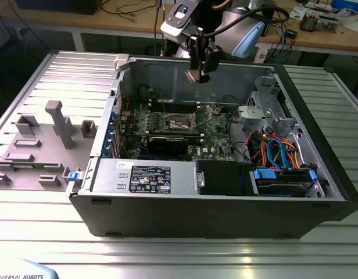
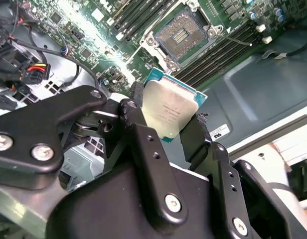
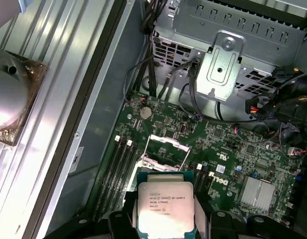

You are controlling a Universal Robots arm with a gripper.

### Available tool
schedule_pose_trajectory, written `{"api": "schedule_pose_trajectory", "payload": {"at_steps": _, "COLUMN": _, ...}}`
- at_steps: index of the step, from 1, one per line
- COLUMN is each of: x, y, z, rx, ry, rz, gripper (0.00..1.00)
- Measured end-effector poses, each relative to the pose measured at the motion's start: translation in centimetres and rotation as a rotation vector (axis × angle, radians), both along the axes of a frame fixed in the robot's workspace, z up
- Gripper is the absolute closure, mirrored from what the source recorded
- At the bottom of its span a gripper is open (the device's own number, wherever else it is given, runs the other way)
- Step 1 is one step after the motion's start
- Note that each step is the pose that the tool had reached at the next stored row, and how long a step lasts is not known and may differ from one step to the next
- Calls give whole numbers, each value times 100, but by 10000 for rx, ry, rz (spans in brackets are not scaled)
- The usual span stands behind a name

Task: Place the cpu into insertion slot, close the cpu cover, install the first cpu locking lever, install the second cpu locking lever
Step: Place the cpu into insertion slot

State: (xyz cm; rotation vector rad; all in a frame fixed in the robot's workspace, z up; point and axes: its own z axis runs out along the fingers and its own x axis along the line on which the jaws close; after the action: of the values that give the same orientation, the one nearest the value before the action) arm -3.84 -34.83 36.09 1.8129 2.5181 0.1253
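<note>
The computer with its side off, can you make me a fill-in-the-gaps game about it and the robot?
1. The gripper is shut on the ____.
2. The insertion slot is ____, with no chip in it.
3. In the exterior view, the gripper hangs ____ the green motherboard, not touching it.
Missing words: cpu; empty; above.

The hand [image 2: 166, 119] clamps the cpu [image 2: 171, 107] by two opposite edges, metal top visible, clear of the insertion slot [image 2: 181, 34], which stands uncovered on the motherboard [image 2: 93, 45].
</note>
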Motion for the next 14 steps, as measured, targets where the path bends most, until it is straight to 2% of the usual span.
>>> {"api": "schedule_pose_trajectory", "payload": {"at_steps": 8, "x": 0, "y": 0, "z": 0, "rx": 0, "ry": 0, "rz": -518, "gripper": 46}}
{"api": "schedule_pose_trajectory", "payload": {"at_steps": 14, "x": 0, "y": 1, "z": -2, "rx": -5, "ry": 0, "rz": -1154, "gripper": 46}}
